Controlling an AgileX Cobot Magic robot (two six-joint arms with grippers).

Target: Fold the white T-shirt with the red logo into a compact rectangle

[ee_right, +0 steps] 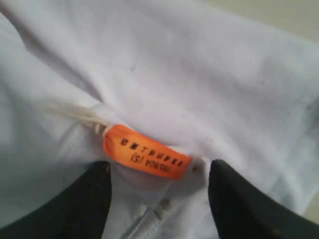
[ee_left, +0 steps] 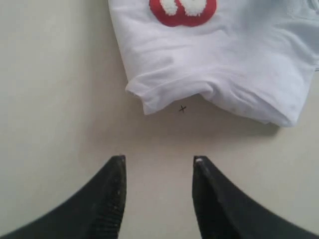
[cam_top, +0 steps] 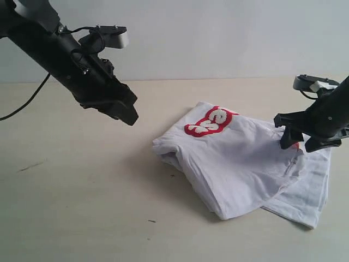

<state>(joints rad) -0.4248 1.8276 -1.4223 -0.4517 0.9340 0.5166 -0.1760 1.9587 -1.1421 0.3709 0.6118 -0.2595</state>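
One orange tag (ee_right: pixel 147 152) between right jaws

One T-shirt (cam_top: pixel 240 164) is counted, with one red logo (cam_top: pixel 210 121) and one orange tag (ee_right: pixel 145 152). Two grippers are counted: the left gripper (ee_left: pixel 159 160) and the right gripper (ee_right: pixel 158 167). One table (cam_top: pixel 82 207) is seen.

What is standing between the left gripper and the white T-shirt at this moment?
Nothing visible does. In the left wrist view, only bare table lies between the open left gripper and the nearest folded edge of the white T-shirt. The small black mark there is flat on the surface.
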